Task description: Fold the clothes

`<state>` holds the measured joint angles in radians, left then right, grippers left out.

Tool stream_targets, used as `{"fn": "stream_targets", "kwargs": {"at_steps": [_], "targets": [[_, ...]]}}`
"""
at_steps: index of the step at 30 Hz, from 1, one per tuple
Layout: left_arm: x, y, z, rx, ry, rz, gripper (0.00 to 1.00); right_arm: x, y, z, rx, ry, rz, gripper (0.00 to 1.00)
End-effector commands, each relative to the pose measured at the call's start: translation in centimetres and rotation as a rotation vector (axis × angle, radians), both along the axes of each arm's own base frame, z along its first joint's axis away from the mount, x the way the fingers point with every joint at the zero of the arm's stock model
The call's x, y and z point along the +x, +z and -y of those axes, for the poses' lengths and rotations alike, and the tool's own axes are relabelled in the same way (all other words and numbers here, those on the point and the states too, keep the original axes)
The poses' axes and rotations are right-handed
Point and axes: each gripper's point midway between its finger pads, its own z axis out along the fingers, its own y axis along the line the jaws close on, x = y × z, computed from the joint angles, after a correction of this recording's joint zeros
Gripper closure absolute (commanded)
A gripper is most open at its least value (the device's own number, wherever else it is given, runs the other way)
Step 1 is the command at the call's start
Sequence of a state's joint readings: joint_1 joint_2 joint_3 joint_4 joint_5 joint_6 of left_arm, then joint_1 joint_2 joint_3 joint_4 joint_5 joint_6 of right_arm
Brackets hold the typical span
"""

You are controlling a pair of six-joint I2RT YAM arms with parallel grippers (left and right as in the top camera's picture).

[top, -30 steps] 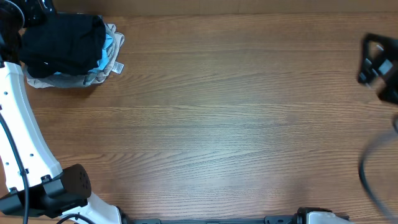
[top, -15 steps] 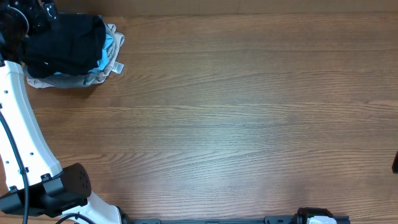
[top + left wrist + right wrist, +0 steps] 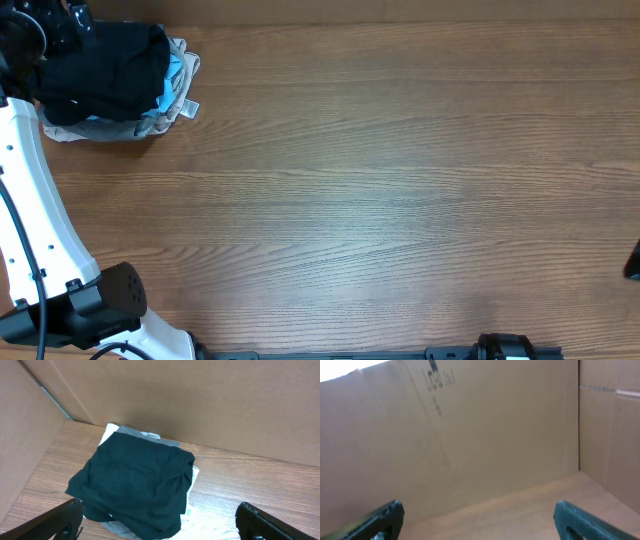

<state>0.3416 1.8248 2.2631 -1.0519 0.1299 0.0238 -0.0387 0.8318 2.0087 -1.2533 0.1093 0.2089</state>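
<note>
The clothes are a folded pile (image 3: 110, 80) at the table's far left corner. A black garment (image 3: 135, 482) lies on top, with light-blue (image 3: 172, 72) and beige (image 3: 180, 105) garments under it. No spread-out black shirt is in view. My left gripper (image 3: 159, 509) is open and empty, hovering in front of and high above the pile; in the overhead view it sits at the top left corner (image 3: 55, 18). My right gripper (image 3: 477, 510) is open and empty, facing a cardboard wall. Only a dark sliver of the right arm (image 3: 633, 262) shows at the overhead view's right edge.
Brown cardboard walls (image 3: 200, 405) stand behind and to the left of the pile, and also around the right side (image 3: 470, 435). The wooden table (image 3: 380, 190) stretches across the middle. The left arm's white link (image 3: 40, 220) runs along the left edge.
The right arm has moved from the upper right edge out of the overhead view, leaving a sliver at the lower right. The left arm and the pile have barely moved.
</note>
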Motion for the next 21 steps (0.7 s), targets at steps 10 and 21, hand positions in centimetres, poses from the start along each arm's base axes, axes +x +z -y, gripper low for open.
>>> {"fn": "stream_targets", "kwargs": {"at_steps": [10, 21], "targets": [[0.1, -0.3, 0.0, -0.015, 0.008, -0.004, 0.00, 7.9, -14.2, -0.7, -0.007, 0.059, 0.062, 0.00], [0.1, -0.3, 0.0, -0.015, 0.008, -0.004, 0.00, 11.3, -24.1, -1.9, -0.021, 0.138, 0.187, 0.00]]}}
